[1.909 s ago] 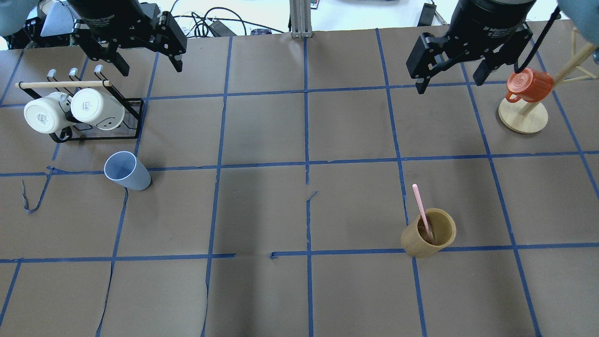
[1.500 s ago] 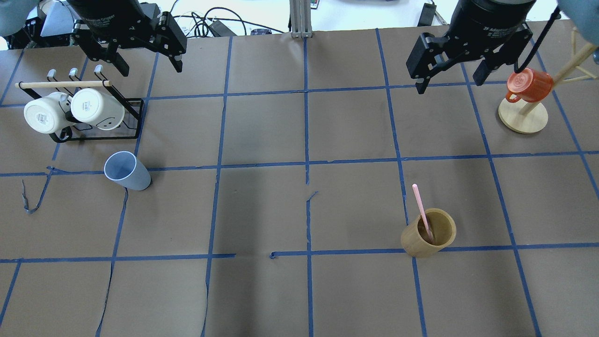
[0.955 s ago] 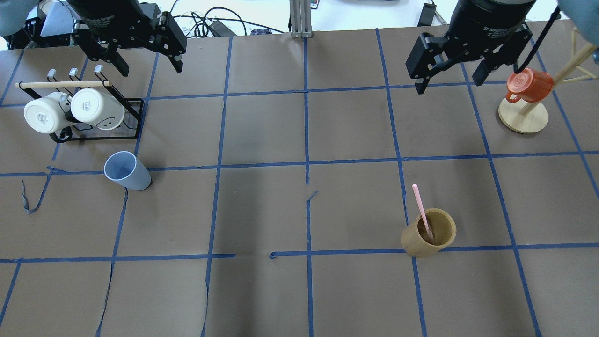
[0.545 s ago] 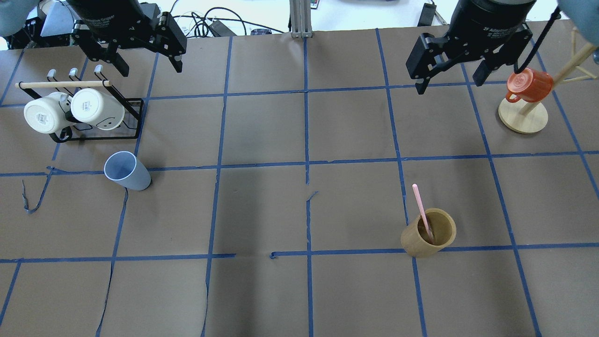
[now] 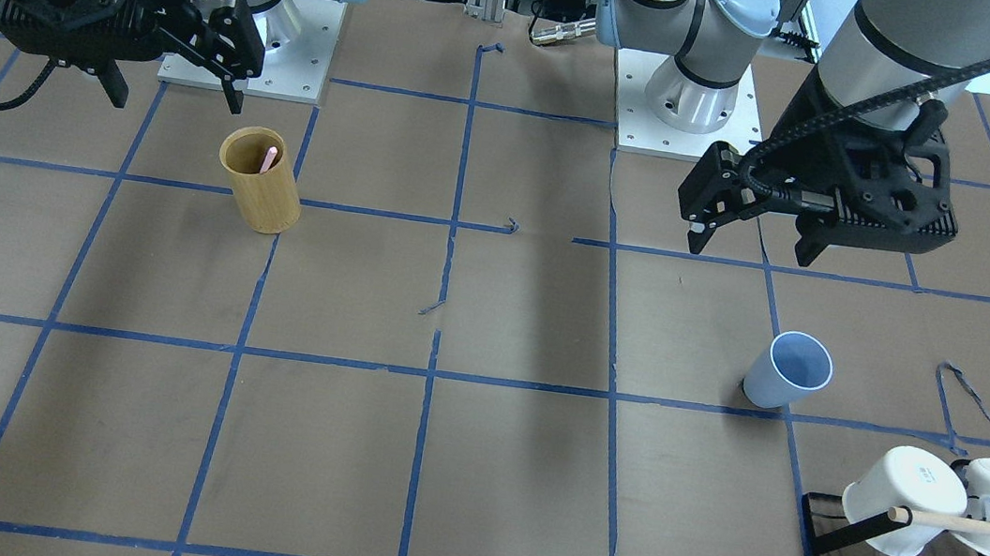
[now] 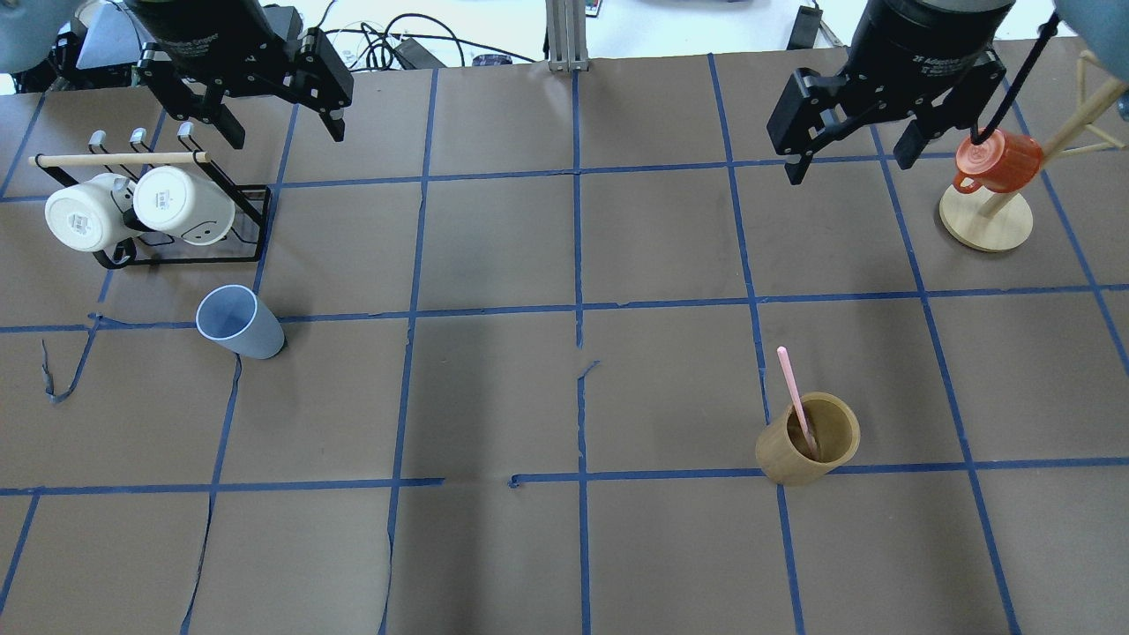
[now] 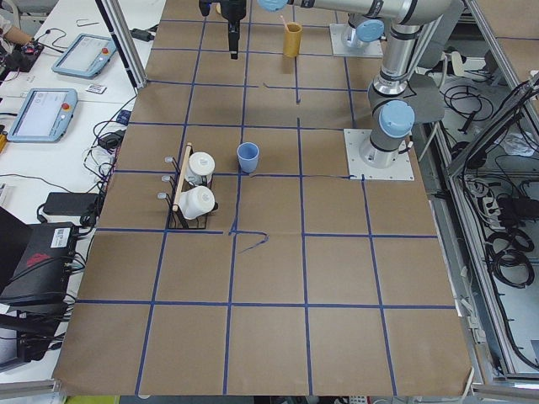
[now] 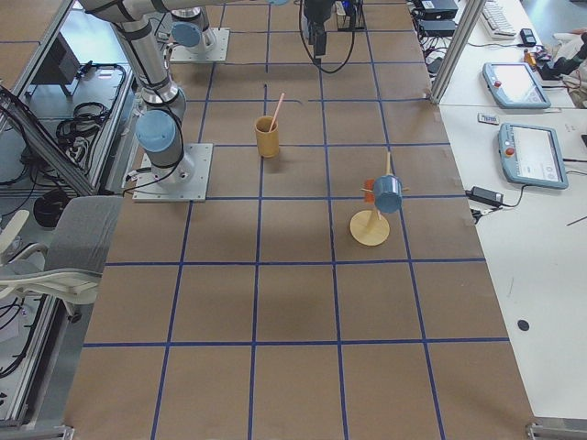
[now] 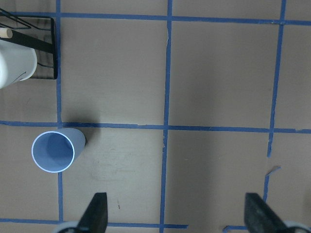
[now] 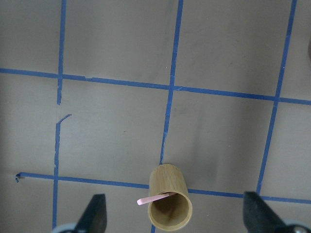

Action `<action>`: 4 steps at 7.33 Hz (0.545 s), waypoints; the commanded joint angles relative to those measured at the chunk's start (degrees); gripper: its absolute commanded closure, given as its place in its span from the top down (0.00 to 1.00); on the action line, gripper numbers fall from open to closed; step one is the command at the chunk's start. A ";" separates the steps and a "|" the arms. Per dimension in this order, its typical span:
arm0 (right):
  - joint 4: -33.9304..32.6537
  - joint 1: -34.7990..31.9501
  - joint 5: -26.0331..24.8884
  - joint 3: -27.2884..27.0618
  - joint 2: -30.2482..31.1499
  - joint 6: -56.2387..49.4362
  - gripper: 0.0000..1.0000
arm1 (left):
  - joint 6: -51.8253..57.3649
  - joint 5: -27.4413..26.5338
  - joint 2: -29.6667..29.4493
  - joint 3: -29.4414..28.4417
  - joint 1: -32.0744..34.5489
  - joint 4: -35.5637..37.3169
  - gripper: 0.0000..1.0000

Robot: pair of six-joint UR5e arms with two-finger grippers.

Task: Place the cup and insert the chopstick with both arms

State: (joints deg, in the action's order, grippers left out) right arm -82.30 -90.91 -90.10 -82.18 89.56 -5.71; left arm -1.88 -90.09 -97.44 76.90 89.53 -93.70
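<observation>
The pale blue cup (image 6: 238, 322) stands upright on the table's left side, also in the front view (image 5: 788, 371) and the left wrist view (image 9: 56, 149). The pink chopstick (image 6: 796, 397) leans inside a tan bamboo cylinder (image 6: 807, 438) on the right, also in the right wrist view (image 10: 153, 199). My left gripper (image 6: 284, 132) is open and empty, high above the table behind the cup. My right gripper (image 6: 848, 168) is open and empty, high behind the cylinder.
A black rack (image 6: 256, 225) with two white mugs (image 6: 181, 205) and a long wooden rod (image 6: 119, 159) stands behind the cup. An orange mug (image 6: 997, 163) hangs on a wooden stand (image 6: 985, 225) at the right. Blue tape lines cross the brown table.
Both grippers have shifted very slightly. The cup, the chopstick and the cylinder have not moved.
</observation>
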 commanded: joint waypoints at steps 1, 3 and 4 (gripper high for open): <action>0.03 -0.06 -0.07 -0.08 0.00 0.00 1.00 | 0.03 0.00 0.06 0.44 -0.06 0.18 1.00; 0.12 -0.06 -0.07 -0.08 0.00 -0.09 1.00 | 0.03 0.35 -0.29 0.70 0.46 0.27 1.00; 0.12 0.03 -0.16 -0.08 0.00 -0.09 1.00 | 0.21 0.26 -0.29 1.66 0.38 0.53 1.00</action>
State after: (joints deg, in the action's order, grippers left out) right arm -82.19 -90.95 -90.20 -82.26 89.56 -5.77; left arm -1.80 -89.87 -97.62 77.76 89.80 -93.42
